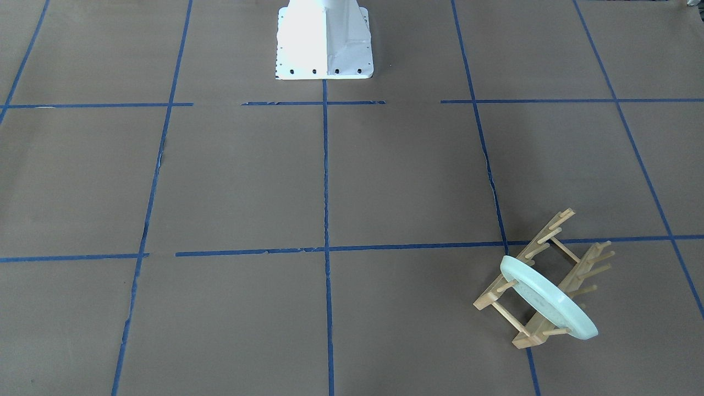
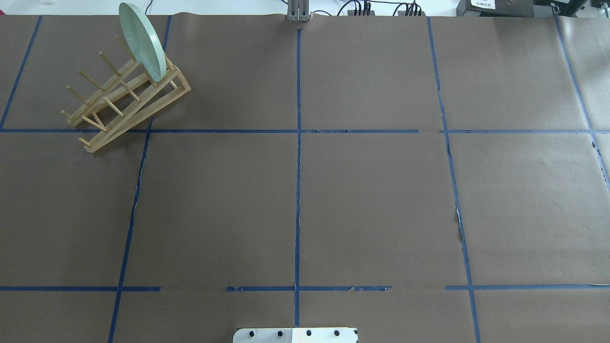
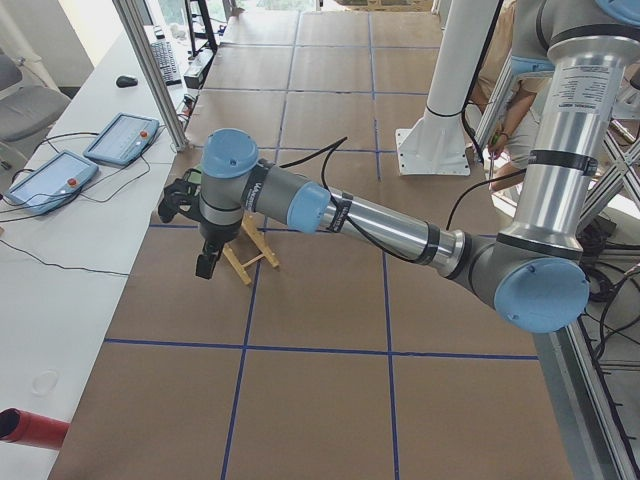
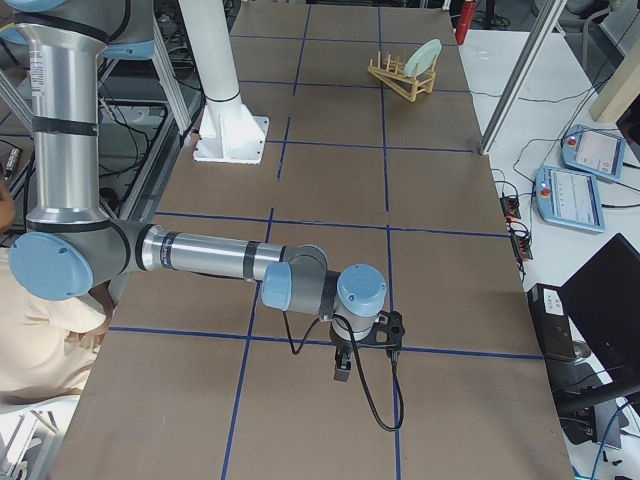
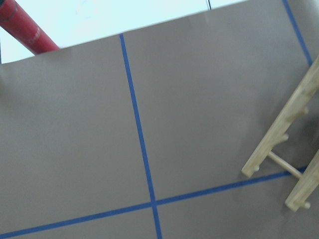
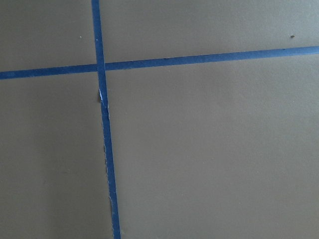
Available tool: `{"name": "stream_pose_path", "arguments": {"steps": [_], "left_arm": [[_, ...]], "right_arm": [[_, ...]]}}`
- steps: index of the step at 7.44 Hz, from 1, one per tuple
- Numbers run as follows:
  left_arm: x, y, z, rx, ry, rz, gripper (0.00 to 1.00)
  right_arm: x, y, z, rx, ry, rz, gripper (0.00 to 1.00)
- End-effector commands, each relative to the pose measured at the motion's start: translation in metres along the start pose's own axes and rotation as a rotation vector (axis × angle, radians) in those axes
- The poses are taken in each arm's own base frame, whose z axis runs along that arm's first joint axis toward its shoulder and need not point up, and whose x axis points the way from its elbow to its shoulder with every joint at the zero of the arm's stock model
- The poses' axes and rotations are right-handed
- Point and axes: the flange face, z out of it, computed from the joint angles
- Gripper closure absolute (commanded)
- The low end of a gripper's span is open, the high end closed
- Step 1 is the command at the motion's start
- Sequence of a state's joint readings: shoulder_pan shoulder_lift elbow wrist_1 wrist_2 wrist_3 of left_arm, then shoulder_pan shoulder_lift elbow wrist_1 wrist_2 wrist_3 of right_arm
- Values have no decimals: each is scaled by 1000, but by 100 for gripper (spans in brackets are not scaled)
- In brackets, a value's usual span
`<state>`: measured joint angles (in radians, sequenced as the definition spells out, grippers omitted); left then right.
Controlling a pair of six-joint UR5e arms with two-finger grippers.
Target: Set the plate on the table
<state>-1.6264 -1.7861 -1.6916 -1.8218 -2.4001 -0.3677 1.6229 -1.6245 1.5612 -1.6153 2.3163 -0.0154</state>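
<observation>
The pale mint-green plate (image 1: 548, 300) stands on edge, leaning in the end slot of the light wooden peg rack (image 1: 529, 338), far from the robot base. In the overhead view the plate (image 2: 141, 42) and rack (image 2: 138, 116) are at the far left. The brown table (image 1: 407, 176) is marked into squares with blue tape. My left gripper (image 3: 205, 265) hangs above the table close to the rack (image 3: 250, 255); it is open. My right gripper (image 4: 342, 372) hangs over a tape crossing far from the plate (image 4: 425, 55); it is open. The left wrist view shows only the rack's end (image 5: 279, 129).
The white robot base (image 1: 324, 41) stands at the table's near-robot edge, also in the overhead view (image 2: 295, 335). A red cylinder (image 5: 27, 30) lies on the white side bench (image 3: 60, 300) beyond the table's edge. Teach pendants (image 3: 120, 137) lie on that bench.
</observation>
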Motion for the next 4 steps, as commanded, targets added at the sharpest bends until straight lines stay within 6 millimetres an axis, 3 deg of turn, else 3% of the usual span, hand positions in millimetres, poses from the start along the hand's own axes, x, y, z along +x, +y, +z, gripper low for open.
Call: {"name": "stream_pose_path", "arguments": {"steps": [1, 3, 4], "left_arm": [[48, -37, 15, 132, 170, -204, 0], [153, -54, 71, 26, 267, -421, 0], [183, -73, 83, 33, 277, -552, 0]], "right_arm": [[0, 0, 0, 0, 0, 0, 0], [0, 0, 0, 0, 0, 0, 0], [0, 0, 0, 0, 0, 0, 0]]}}
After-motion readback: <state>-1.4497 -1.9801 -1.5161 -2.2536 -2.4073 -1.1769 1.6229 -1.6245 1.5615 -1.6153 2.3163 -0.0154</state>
